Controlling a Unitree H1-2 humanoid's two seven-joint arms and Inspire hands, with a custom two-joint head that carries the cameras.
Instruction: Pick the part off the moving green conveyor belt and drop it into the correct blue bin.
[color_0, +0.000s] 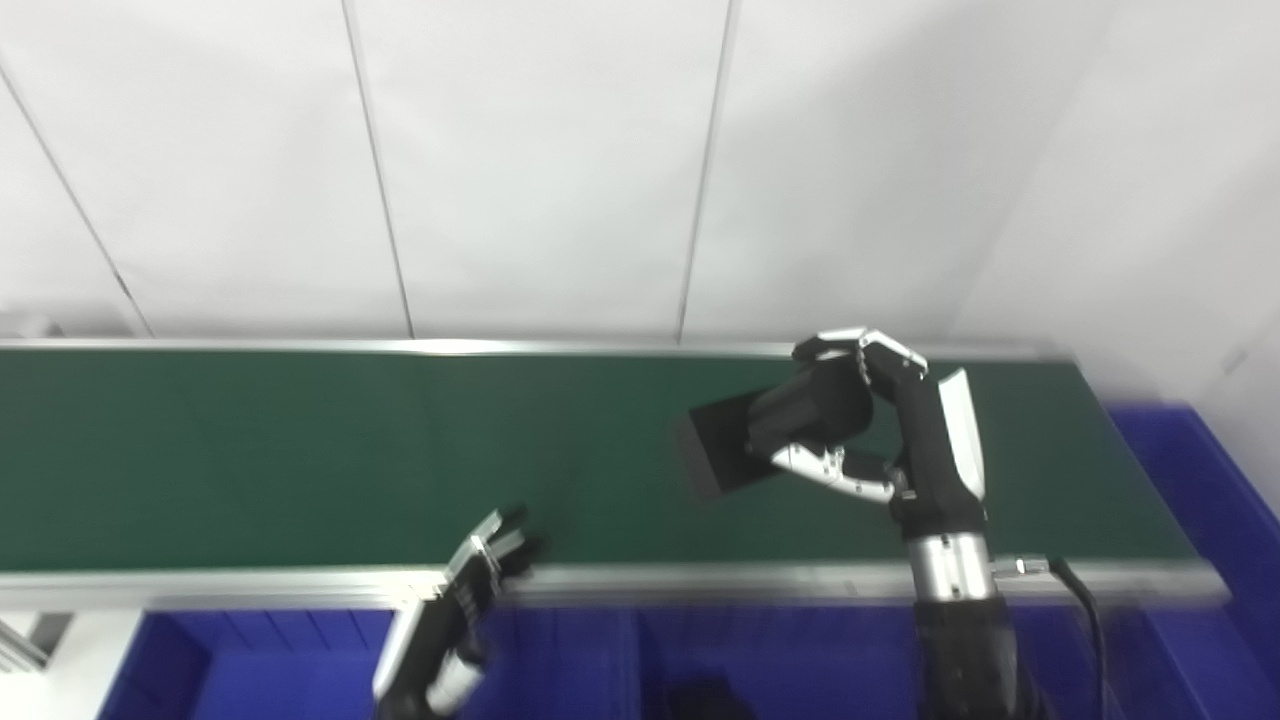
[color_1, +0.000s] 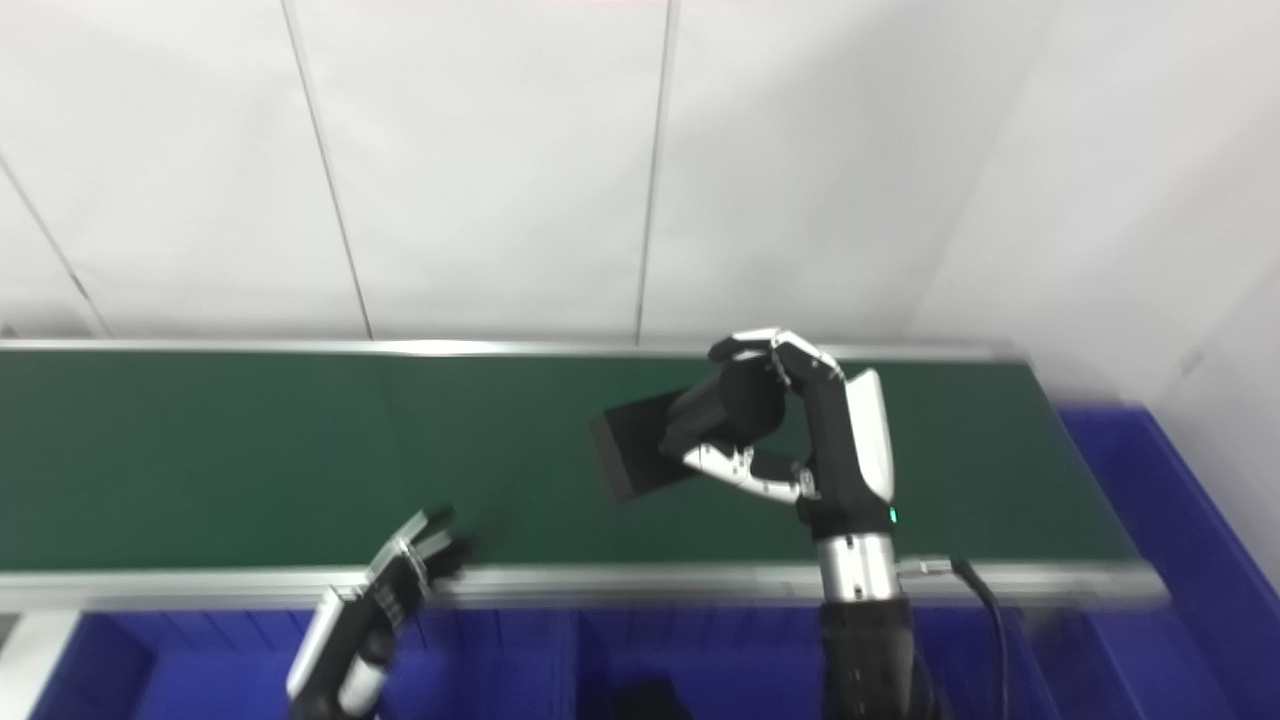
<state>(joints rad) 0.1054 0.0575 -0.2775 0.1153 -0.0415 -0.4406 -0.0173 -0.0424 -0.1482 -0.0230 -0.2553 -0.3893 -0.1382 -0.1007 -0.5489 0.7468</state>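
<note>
Black rectangular part: gripped by right hand fingers above green conveyor belt, long axis leftward; left hand open, idle.

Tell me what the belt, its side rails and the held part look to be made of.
Conveyor belt: matte dark green, rubber or PVC by its dull, even surface. Side rails: pale metal, likely aluminium, with a soft sheen. Black part in the right hand: matte, probably plastic; too blurred to be sure.

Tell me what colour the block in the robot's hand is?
Black part, clearest in the left eye view.
</note>
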